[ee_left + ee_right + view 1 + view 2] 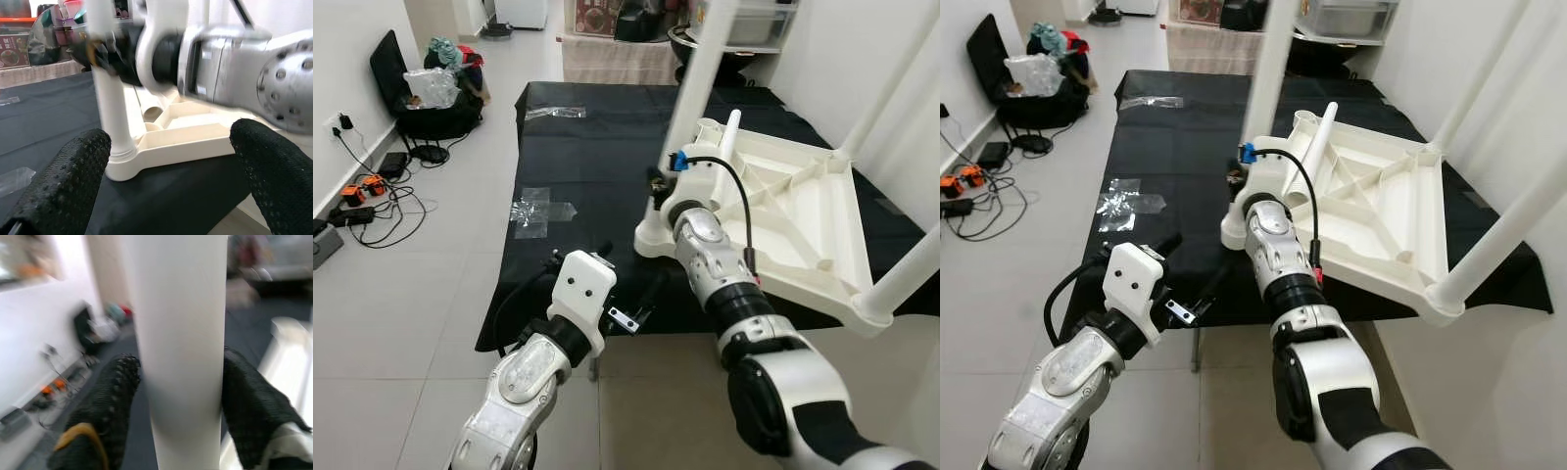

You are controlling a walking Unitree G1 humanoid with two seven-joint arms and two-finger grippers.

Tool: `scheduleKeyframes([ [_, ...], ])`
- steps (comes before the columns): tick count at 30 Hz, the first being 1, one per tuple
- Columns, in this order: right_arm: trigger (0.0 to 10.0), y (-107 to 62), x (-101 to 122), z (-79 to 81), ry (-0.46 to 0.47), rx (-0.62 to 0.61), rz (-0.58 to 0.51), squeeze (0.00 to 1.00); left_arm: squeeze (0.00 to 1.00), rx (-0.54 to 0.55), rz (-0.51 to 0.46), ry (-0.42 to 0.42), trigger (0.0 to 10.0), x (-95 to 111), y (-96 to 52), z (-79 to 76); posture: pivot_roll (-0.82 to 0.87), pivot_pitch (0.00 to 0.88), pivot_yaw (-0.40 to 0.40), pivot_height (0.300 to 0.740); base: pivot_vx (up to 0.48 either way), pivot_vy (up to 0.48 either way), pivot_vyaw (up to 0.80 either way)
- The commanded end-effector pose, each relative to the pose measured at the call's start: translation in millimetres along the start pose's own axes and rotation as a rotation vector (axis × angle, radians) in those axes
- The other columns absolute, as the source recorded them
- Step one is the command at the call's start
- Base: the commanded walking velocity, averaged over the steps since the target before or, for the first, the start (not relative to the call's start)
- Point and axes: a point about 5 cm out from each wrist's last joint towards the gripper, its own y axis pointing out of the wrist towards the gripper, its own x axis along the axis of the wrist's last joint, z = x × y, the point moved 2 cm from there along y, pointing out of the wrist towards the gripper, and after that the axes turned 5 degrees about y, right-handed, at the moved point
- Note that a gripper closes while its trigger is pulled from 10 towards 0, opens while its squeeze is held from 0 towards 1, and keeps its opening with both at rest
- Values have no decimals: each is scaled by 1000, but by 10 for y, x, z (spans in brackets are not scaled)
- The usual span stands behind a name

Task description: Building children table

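Observation:
A white children's table [793,211] lies upside down on a black-covered surface [587,157]. At its near left corner a white leg [700,88] stands upright in its socket. My right gripper [664,186] is shut on the low part of that leg; in the right wrist view the leg [181,333] sits between the two black fingers [112,396]. My left gripper [631,284] hangs open at the front edge of the black surface, short of the table's corner [146,156] and holding nothing. A loose white leg [729,132] leans inside the upturned top. Two more legs [906,274] stand on the right side.
Crumpled clear plastic [533,211] lies on the black cover to the left, with another piece [553,113] farther back. On the floor at left are a black bag [426,98], cables and a power strip [362,191]. A white wall runs along the right.

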Motion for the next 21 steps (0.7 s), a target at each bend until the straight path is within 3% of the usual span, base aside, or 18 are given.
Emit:
scheduleKeyframes([
  [1,10000,16,123,-28,-8,49,-44,1000,0,-3,6,2,10000,-16,6,-10,55,24,-99,740,0,0,0],
  [2,10000,16,123,-28,-8,49,-44,1000,0,-3,6,2,10000,-16,6,-10,55,24,-99,740,0,0,0],
  [3,10000,43,165,-103,-32,52,-25,878,0,-3,6,2,10000,-15,6,-9,56,23,-101,740,0,0,0],
  [4,10000,64,205,-142,-24,69,-10,0,0,-2,6,2,10000,-15,6,-8,55,24,-99,740,0,0,0],
  [6,10000,64,205,-142,-24,69,-10,0,0,-2,6,2,10000,-15,6,-8,55,24,-99,740,0,0,0],
  [9,10000,95,274,-169,15,164,24,0,0,-2,6,4,10000,-15,9,-3,52,24,-99,740,0,0,0],
  [10,10000,87,255,-110,38,269,55,0,0,-2,5,4,10000,-15,11,-6,52,24,-99,740,0,0,0],
  [12,10000,87,255,-110,38,269,55,0,0,-2,5,4,10000,-15,11,-6,52,24,-99,740,0,0,0],
  [13,10000,58,208,-19,63,394,92,0,0,-4,4,3,10000,-12,15,-13,53,24,-101,740,0,0,0],
  [14,10000,58,208,-19,63,394,92,0,0,-4,4,3,10000,-12,15,-13,53,24,-101,740,0,0,0],
  [15,10000,-17,110,119,78,568,143,0,0,-3,1,2,10000,-5,20,-14,60,26,-106,740,0,0,0],
  [16,10000,-17,110,119,78,568,143,0,0,-3,1,2,10000,-5,20,-14,60,26,-106,740,0,0,0],
  [17,10000,-94,14,228,83,699,189,0,0,-2,0,3,10000,2,21,-13,65,26,-110,740,0,0,0],
  [18,10000,-94,14,228,83,699,189,0,0,-2,0,3,10000,2,21,-13,65,26,-110,740,0,0,0],
  [19,10000,-234,-159,365,86,875,268,0,0,3,-1,6,10000,11,12,-5,71,27,-115,740,0,0,0],
  [21,10000,-263,-211,385,81,899,290,0,0,4,0,7,10000,11,6,-4,71,27,-115,740,0,0,0],
])
